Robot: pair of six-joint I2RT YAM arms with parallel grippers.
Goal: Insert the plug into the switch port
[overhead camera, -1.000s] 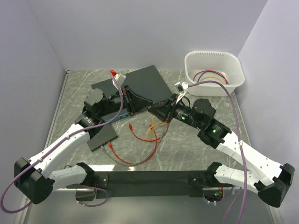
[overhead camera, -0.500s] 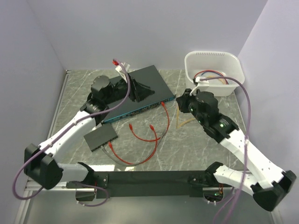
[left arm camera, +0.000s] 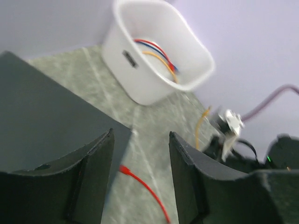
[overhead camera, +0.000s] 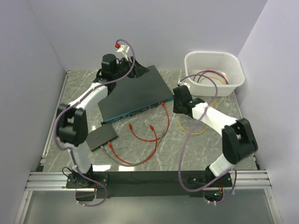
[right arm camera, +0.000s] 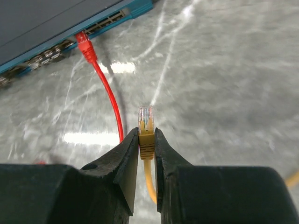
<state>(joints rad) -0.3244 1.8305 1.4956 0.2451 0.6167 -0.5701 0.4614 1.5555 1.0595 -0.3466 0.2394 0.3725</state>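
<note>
The switch [overhead camera: 135,93] lies slantwise at the back, a dark grey box whose teal front edge [right arm camera: 135,10] carries the row of ports. A red plug [right arm camera: 84,44] sits in one port near the right end. My right gripper [right arm camera: 146,135] is shut on a yellow plug [right arm camera: 146,125], whose clear tip points down and forward. It hangs above the floor, short of the port row, by the switch's front right corner [overhead camera: 177,95]. My left gripper [left arm camera: 140,154] stands open over the switch's far right corner [overhead camera: 138,72], holding nothing.
A white bin [overhead camera: 214,72] with coiled cables stands at the back right. Left of centre lies a smaller black slab [overhead camera: 102,137]. Red cables [overhead camera: 140,135] loop on the floor in front of the switch, and the yellow cable [overhead camera: 191,128] trails under my right arm.
My left gripper has opened and drawn back from the switch's top to its far edge. My right arm has folded in, carrying the yellow plug to the switch's front right corner.
</note>
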